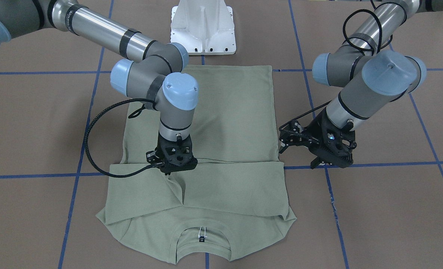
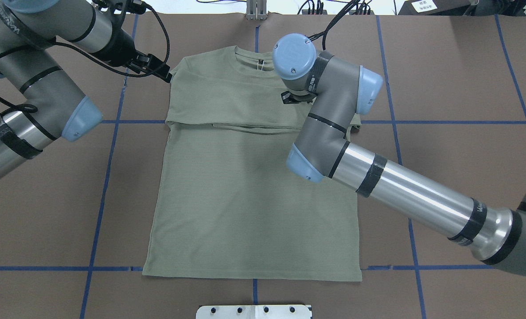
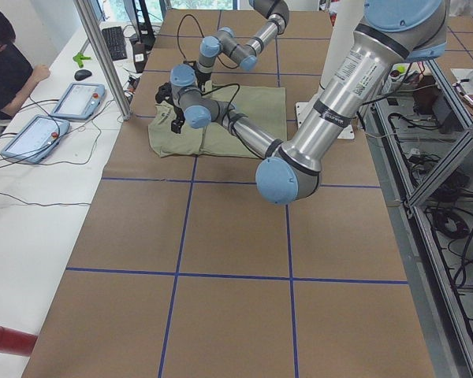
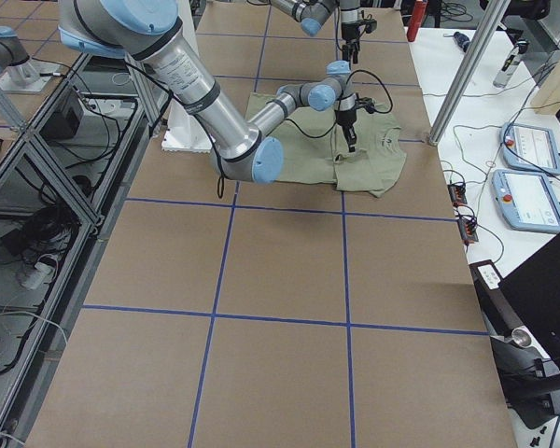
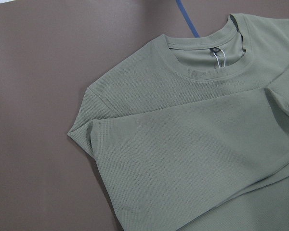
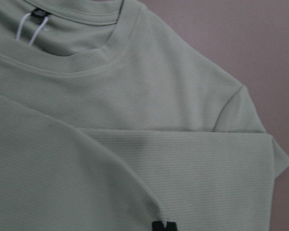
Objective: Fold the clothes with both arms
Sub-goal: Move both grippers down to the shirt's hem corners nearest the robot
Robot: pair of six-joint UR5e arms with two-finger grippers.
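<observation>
The pale sage-green shirt (image 1: 236, 112) lies flat on the brown table, its neck with the black tag (image 1: 202, 239) away from the robot. Both sleeves are folded across the chest (image 2: 227, 106). My right gripper (image 1: 173, 168) points down on the folded sleeves near the shirt's middle. It looks shut on the sleeve fabric, which creases below it. Two black fingertips show in the right wrist view. My left gripper (image 1: 311, 158) hangs beside the shirt's edge, off the cloth, open and empty. In the overhead view it (image 2: 158, 71) is next to the shoulder.
The white pedestal base (image 1: 203, 28) stands at the robot's side of the table, just past the shirt's hem. Blue tape lines cross the brown table (image 2: 444, 88). An operator (image 3: 4, 71) and tablets (image 3: 77, 98) are at a side desk.
</observation>
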